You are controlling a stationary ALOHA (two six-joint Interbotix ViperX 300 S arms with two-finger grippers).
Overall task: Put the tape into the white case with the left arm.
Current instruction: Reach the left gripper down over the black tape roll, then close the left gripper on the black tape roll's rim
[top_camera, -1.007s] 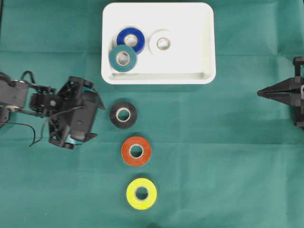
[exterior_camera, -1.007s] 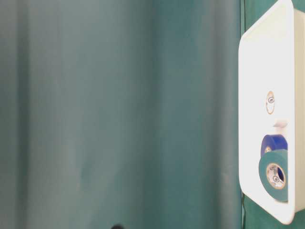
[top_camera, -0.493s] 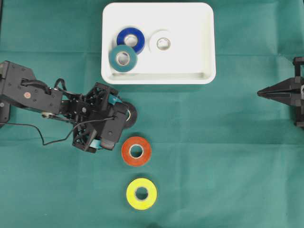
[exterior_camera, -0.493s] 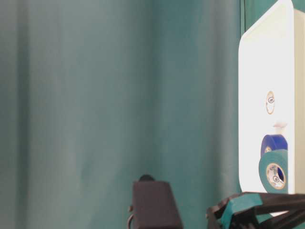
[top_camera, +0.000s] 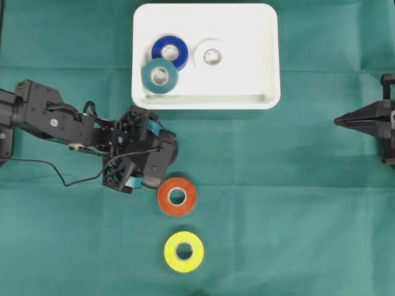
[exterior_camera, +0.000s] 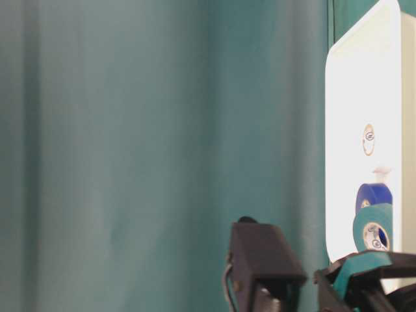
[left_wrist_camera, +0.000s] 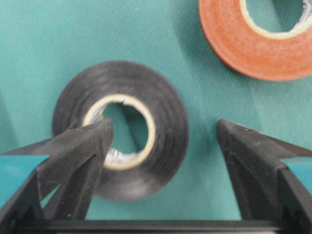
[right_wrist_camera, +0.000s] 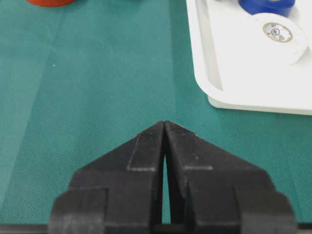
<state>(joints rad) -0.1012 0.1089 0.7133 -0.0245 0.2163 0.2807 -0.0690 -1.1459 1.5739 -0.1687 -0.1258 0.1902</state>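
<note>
now the left gripper (left_wrist_camera: 161, 141) sits right over the black tape (left_wrist_camera: 122, 129), where a second ago it hung well to the left of the row of rolls and the black roll lay in plain view from overhead. in that time the left arm (top_camera: 55, 120) has stretched out to the right across the green cloth (top_camera: 296, 216), and its head now hides nearly all of the roll in the overhead view. that puts the pick one step from the grasp, i'd say, with the carry to the white case (top_camera: 269, 55) not yet begun.

the jaws stand wide apart. in the wrist view one fingertip (left_wrist_camera: 90, 144) points into the roll's core hole and the other waits outside the rim on the cloth, so the roll's wall lies between them; whether the inner tip touches the cardboard i cannot tell. the black tape lies flat on the cloth, just near of the case, with the orange tape (top_camera: 177, 196) beside it and the yellow tape (top_camera: 184, 251) nearer still. blue tape (top_camera: 170, 51), teal tape (top_camera: 160, 75) and white tape (top_camera: 212, 56) already lie in the case.

the right gripper (right_wrist_camera: 165, 127) rests at the far right with its jaws together, holding nothing.
</note>
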